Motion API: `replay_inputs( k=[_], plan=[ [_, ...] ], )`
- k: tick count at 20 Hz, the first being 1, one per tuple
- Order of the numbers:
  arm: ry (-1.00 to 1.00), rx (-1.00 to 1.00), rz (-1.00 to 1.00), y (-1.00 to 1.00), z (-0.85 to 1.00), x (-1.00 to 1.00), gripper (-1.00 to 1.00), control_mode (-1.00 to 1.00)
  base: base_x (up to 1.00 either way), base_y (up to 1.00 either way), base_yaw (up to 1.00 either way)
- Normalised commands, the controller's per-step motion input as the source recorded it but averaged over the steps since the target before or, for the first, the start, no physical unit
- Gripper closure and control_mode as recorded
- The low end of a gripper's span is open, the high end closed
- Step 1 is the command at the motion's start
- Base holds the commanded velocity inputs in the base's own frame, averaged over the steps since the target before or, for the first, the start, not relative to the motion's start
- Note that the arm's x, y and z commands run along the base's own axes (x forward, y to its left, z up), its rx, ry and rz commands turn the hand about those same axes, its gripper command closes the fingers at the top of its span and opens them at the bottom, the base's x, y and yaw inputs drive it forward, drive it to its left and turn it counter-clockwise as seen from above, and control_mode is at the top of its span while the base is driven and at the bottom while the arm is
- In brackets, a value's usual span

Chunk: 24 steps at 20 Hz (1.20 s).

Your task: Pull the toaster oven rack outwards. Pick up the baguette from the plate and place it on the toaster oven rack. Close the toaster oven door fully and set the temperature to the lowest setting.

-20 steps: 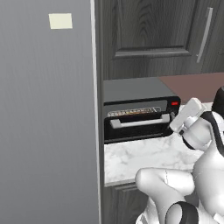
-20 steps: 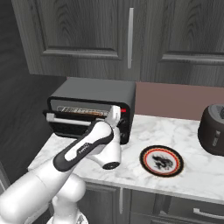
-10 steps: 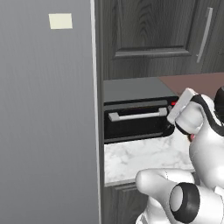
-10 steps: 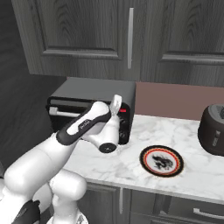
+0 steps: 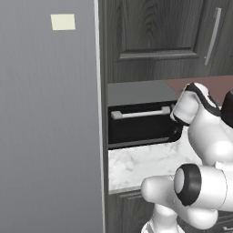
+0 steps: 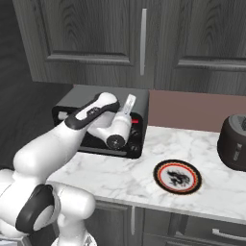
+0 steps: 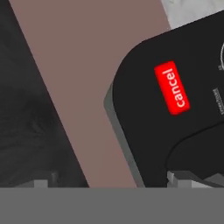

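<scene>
- Plate sits bare on the bench, right of the toaster oven; no baguette on it, so judge it's inside.
- Toaster oven door looks shut; you're on the temp step: get onto a knob, turn to lowest.
- Arm reaches fwd, gripper jaws apart, empty, at oven's upper right by the red cancel button.

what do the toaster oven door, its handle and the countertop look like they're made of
Toaster oven door: dark, glossy panel, probably glass in a black frame, though the render leaves it open.
Handle: pale silver bar, looks like brushed metal.
Countertop: white with grey veining, looks like polished marble or a marble-look slab.
</scene>
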Motion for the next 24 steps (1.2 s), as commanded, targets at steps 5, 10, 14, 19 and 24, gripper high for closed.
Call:
replay_inputs(
  k=[5,10,14,19,24],
  plan=[
    [0.16,0.0,-0.05,0.0,0.0,0.45,-1.0,-1.0,0.0,0.0,0.0],
    [0.17,0.0,-0.05,0.0,0.0,0.4,-1.0,-1.0,0.0,0.0,0.0],
    [0.16,0.0,-0.04,0.0,0.01,0.21,-1.0,-1.0,0.0,0.0,0.0],
    [0.09,0.0,-0.03,0.0,0.11,-0.06,-1.0,-1.0,0.0,0.0,0.0],
    [0.0,0.0,-0.01,0.0,0.22,-0.2,-1.0,-1.0,0.0,0.0,0.0]
  ],
)
